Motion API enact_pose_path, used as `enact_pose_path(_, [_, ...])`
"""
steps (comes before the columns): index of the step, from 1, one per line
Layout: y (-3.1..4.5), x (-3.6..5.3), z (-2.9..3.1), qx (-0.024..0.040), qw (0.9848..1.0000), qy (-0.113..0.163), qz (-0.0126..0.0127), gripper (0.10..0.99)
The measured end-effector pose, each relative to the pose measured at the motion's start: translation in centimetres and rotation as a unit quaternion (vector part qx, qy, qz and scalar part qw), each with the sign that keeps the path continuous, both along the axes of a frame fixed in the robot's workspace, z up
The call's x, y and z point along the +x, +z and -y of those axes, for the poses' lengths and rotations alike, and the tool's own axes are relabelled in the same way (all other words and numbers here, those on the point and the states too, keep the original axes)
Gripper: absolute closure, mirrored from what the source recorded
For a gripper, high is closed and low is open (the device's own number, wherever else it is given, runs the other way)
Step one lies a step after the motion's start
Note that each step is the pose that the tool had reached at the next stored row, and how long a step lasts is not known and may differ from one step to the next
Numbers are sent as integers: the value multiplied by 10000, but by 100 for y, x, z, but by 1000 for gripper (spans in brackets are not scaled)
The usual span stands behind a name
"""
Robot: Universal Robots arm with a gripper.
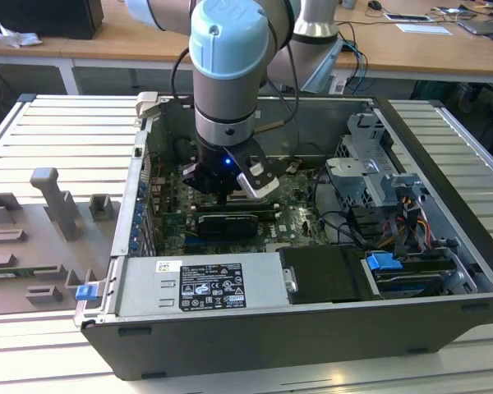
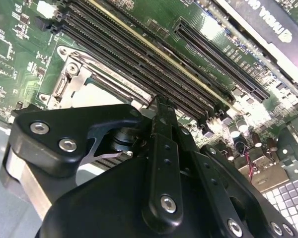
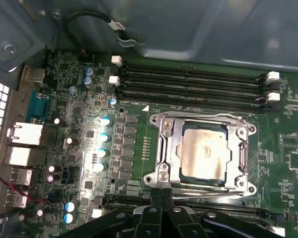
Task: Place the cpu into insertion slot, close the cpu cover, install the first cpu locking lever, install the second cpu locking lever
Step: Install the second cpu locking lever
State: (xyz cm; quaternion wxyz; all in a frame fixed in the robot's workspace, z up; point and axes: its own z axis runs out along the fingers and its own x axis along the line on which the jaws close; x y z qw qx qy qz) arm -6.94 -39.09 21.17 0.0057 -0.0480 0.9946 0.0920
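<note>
Gripper above the seated cpu

Black gripper, fingertips pressed together and empty, hovers just beside the cpu cover, at its 6 o'clock edge in the first wrist view; cover lies flat over the cpu in the insertion slot

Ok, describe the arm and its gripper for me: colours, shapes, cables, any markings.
The arm is built of fat silver-grey tubes with rounded light-blue joint caps. A black cable loops down beside it. At the wrist sits a black housing with a small blue light and a silver-and-black camera block. The gripper is matte black, with angular linkage plates fastened by shiny round screws and slim fingers.
</note>
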Motion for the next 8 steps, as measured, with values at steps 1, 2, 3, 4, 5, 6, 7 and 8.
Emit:
enact_pose_path(1, [-7,0,0,2,10000,0,0,980])
enact_pose_path(2, [-21,0,0,9,10000,0,0,980])
enact_pose_path(3, [-27,0,0,13,10000,0,0,980])
enact_pose_path(4, [-33,0,0,19,10000,0,-1,980])
enact_pose_path(5, [-45,0,0,44,10000,0,0,980])
enact_pose_path(6, [-54,-3,0,66,10000,1,0,980])
enact_pose_path(7, [-73,-5,0,85,10000,1,0,980])
enact_pose_path(8, [-90,-13,1,92,10000,0,0,980])
